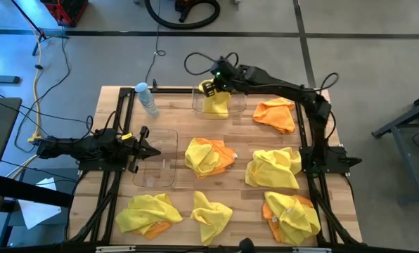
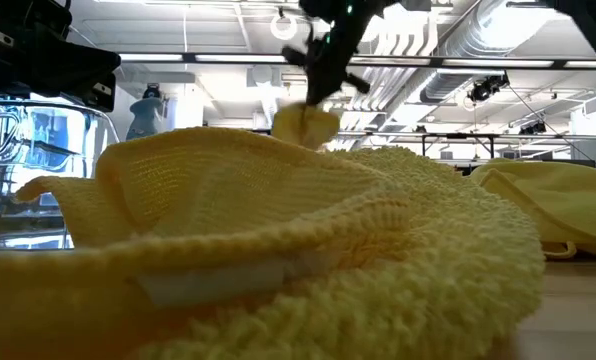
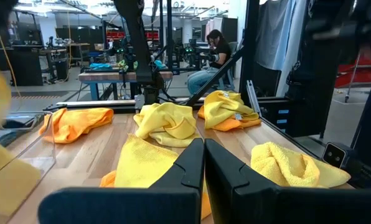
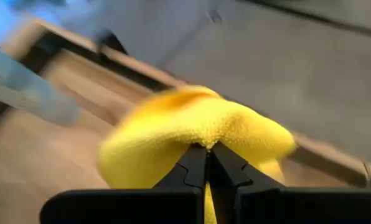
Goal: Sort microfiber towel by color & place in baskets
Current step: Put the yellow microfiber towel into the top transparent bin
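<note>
In the high view my right gripper (image 1: 211, 88) is at the table's far middle, shut on a yellow microfiber towel (image 1: 216, 105) over a clear basket (image 1: 237, 111). The towel also shows in the right wrist view (image 4: 192, 127) and the low view (image 2: 303, 122). My left gripper (image 1: 153, 150) is shut with nothing in it, level, at the left side of a second clear basket (image 1: 169, 169). Several more yellow and orange towels lie rumpled on the table, among them an orange one (image 1: 276, 114) and a yellow one (image 1: 273, 169). My right gripper pinches a bunched fold at the yellow towel's top (image 4: 205, 138) between its two fingers. The fingers slant down from the table's right side. The towel hangs below them in a rumpled bundle inside the far basket's outline. Whether its lower end rests on the basket floor cannot be told.
A clear water bottle with a blue cap (image 1: 147, 98) stands at the far left, next to the far basket. Towel bundles (image 1: 209, 156), (image 1: 211, 214), (image 1: 147, 213), (image 1: 290, 214) fill the middle and near part of the table. A black frame borders both sides. A person sits beyond the table.
</note>
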### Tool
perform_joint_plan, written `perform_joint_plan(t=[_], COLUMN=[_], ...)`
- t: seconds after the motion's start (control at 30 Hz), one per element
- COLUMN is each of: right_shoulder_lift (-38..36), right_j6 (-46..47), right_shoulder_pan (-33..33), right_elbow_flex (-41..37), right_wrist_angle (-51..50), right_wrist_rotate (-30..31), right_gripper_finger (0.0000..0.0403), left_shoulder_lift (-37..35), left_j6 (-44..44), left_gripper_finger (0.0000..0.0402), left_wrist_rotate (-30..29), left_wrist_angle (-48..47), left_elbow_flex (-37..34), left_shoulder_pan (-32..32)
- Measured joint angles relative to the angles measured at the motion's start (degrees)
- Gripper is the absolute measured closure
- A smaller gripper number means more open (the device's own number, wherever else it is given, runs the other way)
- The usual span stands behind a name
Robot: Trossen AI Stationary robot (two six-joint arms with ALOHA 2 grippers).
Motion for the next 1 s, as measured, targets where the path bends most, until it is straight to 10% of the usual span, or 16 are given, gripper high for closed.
perform_joint_plan(t=[0.47, 1.0], right_shoulder_lift=[7.89, 5.21], right_j6=[6.09, 5.03], right_shoulder_pan=[-2.34, -3.6], right_elbow_flex=[-0.09, -0.07], right_wrist_angle=[-13.68, -20.08], right_wrist_rotate=[-2.38, -1.96], right_gripper_finger=[0.0373, 0.021], left_shoulder_lift=[0.0, 0.0], left_j6=[0.0, 0.0], left_gripper_finger=[0.0401, 0.0401], left_wrist_rotate=[0.0, 0.0], left_wrist_angle=[0.0, -0.01], left_elbow_flex=[-0.01, -0.01], left_shoulder_pan=[0.0, 0.0])
